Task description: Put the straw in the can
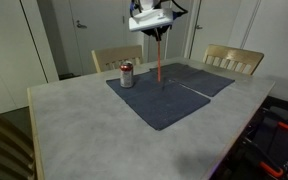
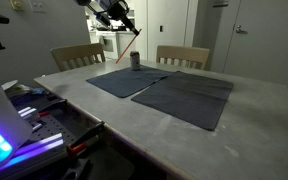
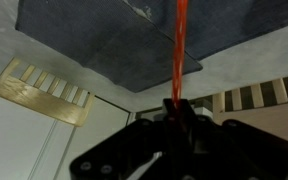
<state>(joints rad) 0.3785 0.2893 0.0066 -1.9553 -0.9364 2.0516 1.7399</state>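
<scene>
Grey worktop (image 1: 74, 120) with two dark mats (image 1: 159, 100) laid side by side, two wooden chairs (image 1: 234, 58) on the far side, white doors (image 1: 84, 30) behind.

Can (image 1: 127, 74) stands upright at a mat corner, silver top up.

End effector (image 1: 158, 33) hangs above the mats, clenched on the upper end of the straw (image 1: 160, 58). From the wrist I see the straw leave the closed jaws and run straight away toward the mat.

Straw orientation:
- Long axis is near vertical in an exterior view, free end pointing down at the mat.
- In an exterior view (image 2: 126, 46) it reads as clearly tilted, with the lower end off to picture-left of the gripped end. So the lean is real, mostly along the line of sight of the view where it looks upright.

Straw position: in the air, held only at the top, beside the can and apart from it, not in the opening. The lower tip sits low over the mat near the can. I can't tell if it touches the fabric.
</scene>
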